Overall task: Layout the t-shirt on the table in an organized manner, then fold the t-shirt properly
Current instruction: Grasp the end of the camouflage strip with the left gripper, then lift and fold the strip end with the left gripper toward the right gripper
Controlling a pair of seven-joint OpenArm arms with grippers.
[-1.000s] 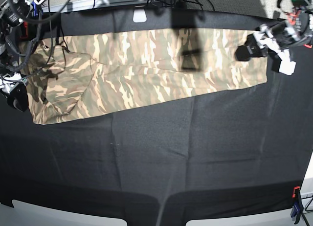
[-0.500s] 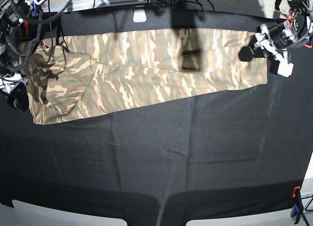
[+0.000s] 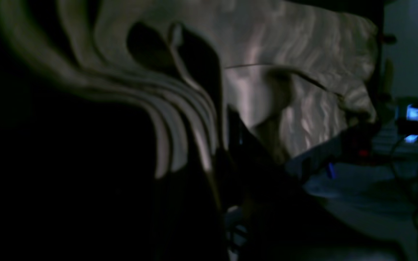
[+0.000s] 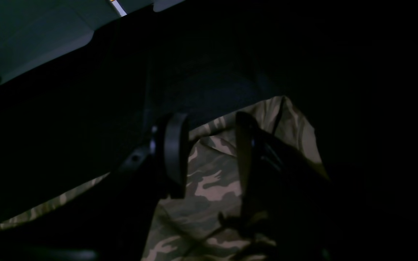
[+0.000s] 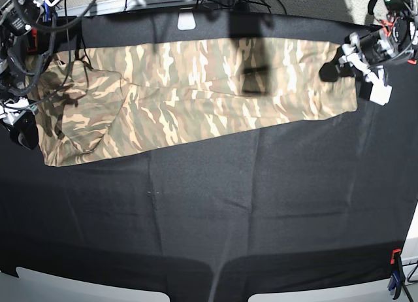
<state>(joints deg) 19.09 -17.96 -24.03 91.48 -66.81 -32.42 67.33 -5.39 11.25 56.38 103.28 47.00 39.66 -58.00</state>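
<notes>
The camouflage t-shirt (image 5: pixel 196 93) lies as a long folded strip across the back of the black table (image 5: pixel 215 210). At the strip's right end, in the base view, my left gripper (image 5: pixel 328 71) is shut on the t-shirt. The left wrist view shows the cloth (image 3: pixel 285 72) gathered into pleats that run into the dark jaws. My right gripper (image 5: pixel 23 133) sits at the strip's left end. Seen from the right wrist, its fingers (image 4: pixel 174 152) stand apart and open, with camouflage cloth (image 4: pixel 212 181) showing in the gap just beyond them.
A small white piece (image 5: pixel 187 21) lies at the table's back edge, with cables behind it. A red and blue clamp (image 5: pixel 394 276) grips the front right corner. A dark shadow (image 5: pixel 255 73) falls across the shirt. Black cloth spreads in front of the shirt.
My left gripper has gone from open to shut at the shirt's right end and shifted slightly to the right. The right arm and the shirt's outline have not moved.
</notes>
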